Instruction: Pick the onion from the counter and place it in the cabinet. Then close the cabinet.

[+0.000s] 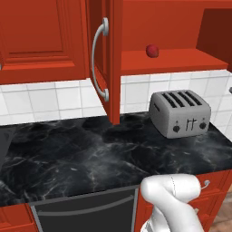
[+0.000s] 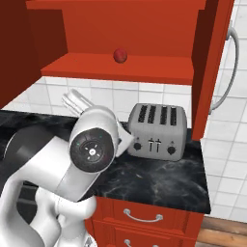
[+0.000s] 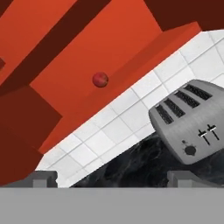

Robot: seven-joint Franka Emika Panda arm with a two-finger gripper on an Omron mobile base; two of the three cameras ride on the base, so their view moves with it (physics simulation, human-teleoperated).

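Fingers [image 3: 43, 178] spread wide, well below onion [image 3: 100, 79] on cabinet shelf [image 3: 131, 61].

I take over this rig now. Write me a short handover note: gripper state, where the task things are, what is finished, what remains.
Gripper: open, holding nothing, drawn back from the cabinet.
Onion: already resting on the red shelf inside the cabinet, above the toaster.
Counter: the toaster stands on it.
Done: the onion is placed.
Left: close the cabinet. Both doors stand open; the left door sticks out over the counter, bar handle facing left.
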